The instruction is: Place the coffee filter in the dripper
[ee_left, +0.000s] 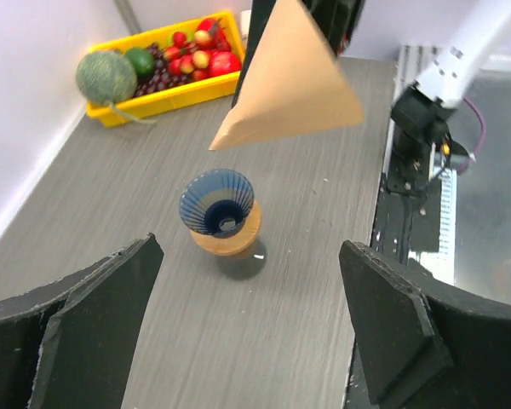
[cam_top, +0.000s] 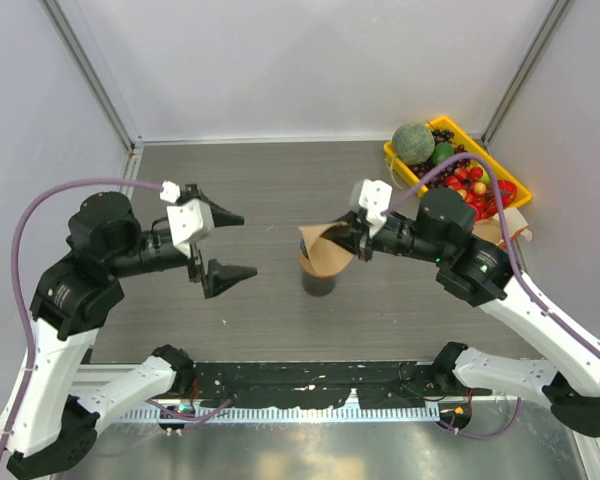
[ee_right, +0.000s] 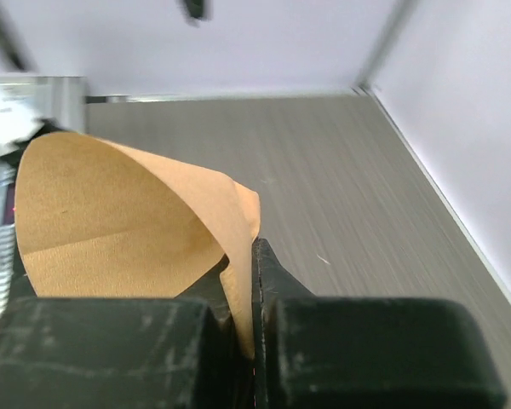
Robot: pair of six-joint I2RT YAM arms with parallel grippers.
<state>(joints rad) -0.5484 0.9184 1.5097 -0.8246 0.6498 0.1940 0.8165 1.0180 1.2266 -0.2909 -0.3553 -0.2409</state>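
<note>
My right gripper (cam_top: 352, 240) is shut on the tan paper coffee filter (cam_top: 327, 250) and holds it in the air well above the dripper. In the right wrist view the filter (ee_right: 111, 230) is opened into a cone and pinched at its edge between my fingers (ee_right: 272, 273). The dripper (ee_left: 215, 202) is a dark blue ribbed cone on an orange-brown round base; from above, only its dark lower part (cam_top: 318, 283) and a bit of its left side show past the filter. In the left wrist view the filter (ee_left: 294, 81) hangs above and behind the dripper. My left gripper (cam_top: 235, 244) is open and empty, to the left of the dripper.
A yellow tray (cam_top: 395, 156) with a green melon (cam_top: 413, 142), grapes and red fruits stands at the back right corner; it also shows in the left wrist view (ee_left: 166, 98). White walls enclose the table on three sides. A black rail (cam_top: 310, 385) runs along the near edge.
</note>
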